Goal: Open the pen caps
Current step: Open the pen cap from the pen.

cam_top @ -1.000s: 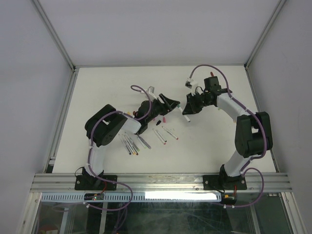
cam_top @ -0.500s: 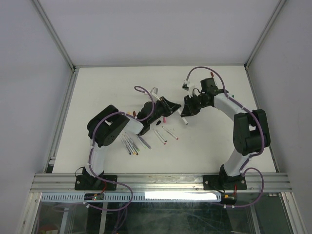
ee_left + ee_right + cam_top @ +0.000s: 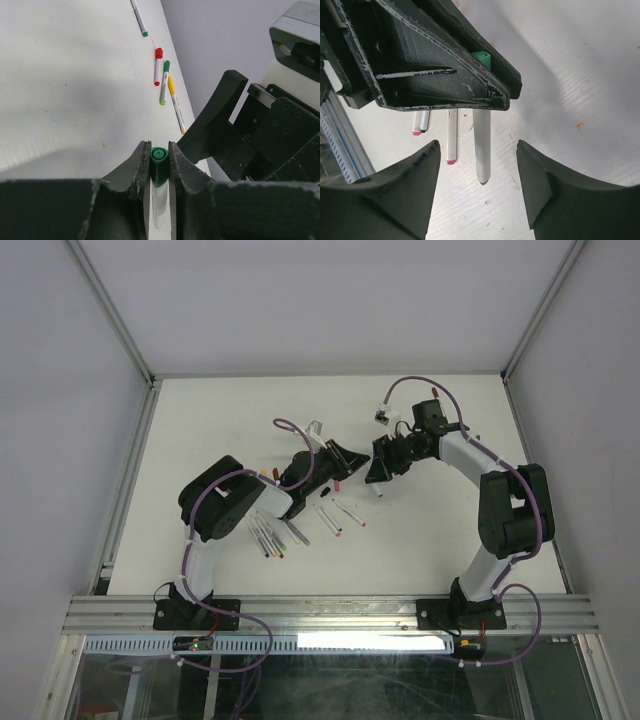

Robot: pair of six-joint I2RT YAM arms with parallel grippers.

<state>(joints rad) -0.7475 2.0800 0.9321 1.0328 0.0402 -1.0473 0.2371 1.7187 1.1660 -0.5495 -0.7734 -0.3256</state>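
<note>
Overhead view of a white table (image 3: 450,530) where two robot arms meet near the centre. The left gripper (image 3: 358,454) is clamped on a pen (image 3: 159,210), its fingers pressed to either side right at the green cap (image 3: 159,165); the cap's round end pokes out at the fingertips. The right gripper (image 3: 377,472) sits just beside it, at about four o'clock, jaws spread wide and holding nothing; its wrist camera shows the pen in the gap between its open fingers, touching neither. Spare pens (image 3: 272,535) lie on the table at about seven o'clock from the left gripper.

The cap looks light, stiff and smooth — probably a snug push fit, and slippery if pinched only at its rim. With the left fingers already at the cap end, the right gripper's handiest hold seems to be the bare length of pen, taken squarely across; then a straight pull along the pen — a skewed one could twist the thin pen loose.
</note>
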